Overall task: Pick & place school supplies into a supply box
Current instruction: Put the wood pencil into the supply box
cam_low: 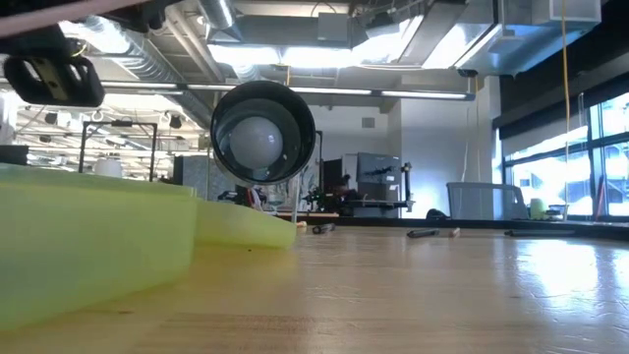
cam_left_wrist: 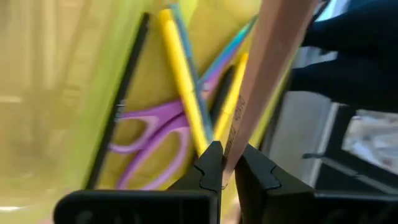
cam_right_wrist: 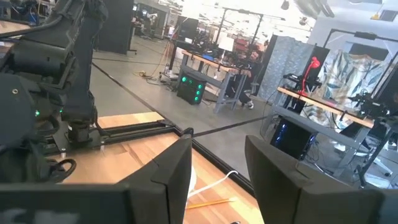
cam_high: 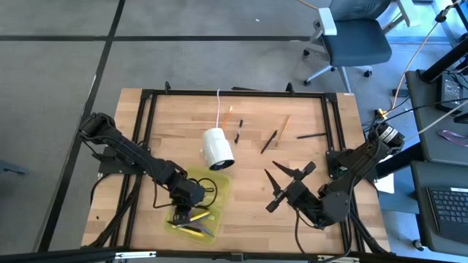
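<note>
wooden table: white cylinder beside supply box

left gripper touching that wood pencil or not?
Touching. The left wrist view shows the left gripper shut on the pencil, both fingertips pressed against its shaft.

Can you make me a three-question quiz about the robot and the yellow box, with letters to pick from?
1. Where is the supply box?
A. near the left arm
B. by the office chair
C. under the right arm

2. What colour are the scissors?
A. red
B. purple
C. green

3. What are the left gripper fingers doing?
A. spread wide and empty
B. pinching a wood-coloured pencil
C. holding the scissors

Answers: 1 A, it lies beneath the left arm's wrist. 2 B, purple handles show inside the box. 3 B, the pencil sits clamped between them.
</note>
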